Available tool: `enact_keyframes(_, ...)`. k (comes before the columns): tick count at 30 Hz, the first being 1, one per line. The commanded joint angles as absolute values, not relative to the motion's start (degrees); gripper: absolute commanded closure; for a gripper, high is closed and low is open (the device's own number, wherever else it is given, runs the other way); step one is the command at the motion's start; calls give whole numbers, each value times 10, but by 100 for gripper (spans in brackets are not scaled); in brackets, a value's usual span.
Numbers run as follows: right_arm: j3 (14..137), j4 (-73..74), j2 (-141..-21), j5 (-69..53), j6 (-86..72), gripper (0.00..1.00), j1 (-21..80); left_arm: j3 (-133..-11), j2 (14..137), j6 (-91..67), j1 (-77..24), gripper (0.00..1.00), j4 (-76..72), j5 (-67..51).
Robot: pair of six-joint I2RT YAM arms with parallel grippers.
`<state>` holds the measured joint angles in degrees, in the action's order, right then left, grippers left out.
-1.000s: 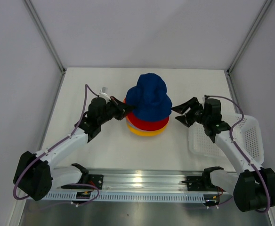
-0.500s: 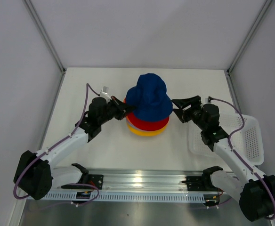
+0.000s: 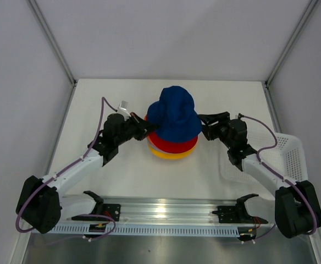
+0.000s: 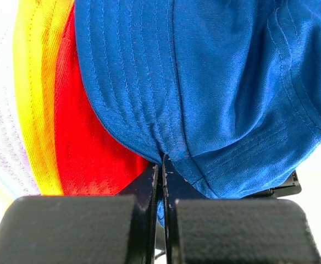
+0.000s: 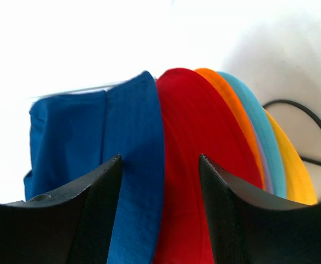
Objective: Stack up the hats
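Soft navy-blue fabric bucket hat (image 3: 174,113) tops stack of coloured fabric hats (image 3: 171,148). Est. light, floppy; take at brim edge. L gripper (image 4: 161,165), stack's left: clenched on navy brim. R gripper (image 5: 160,165), stack's right: jaws apart, straddling navy/red brims. White tabletop (image 3: 122,176) under stack; white mesh basket (image 3: 289,159) further right.
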<state>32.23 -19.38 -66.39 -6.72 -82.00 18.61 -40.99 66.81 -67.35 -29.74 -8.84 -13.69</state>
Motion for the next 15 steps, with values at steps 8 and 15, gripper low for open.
enact_keyframes(8,388,-279,-743,-71,-846,74,198,-417,685,-635,-308,99,-51,-163)
enact_keyframes(15,428,-207,-737,-81,-783,100,199,-456,636,-565,-308,99,-14,-147)
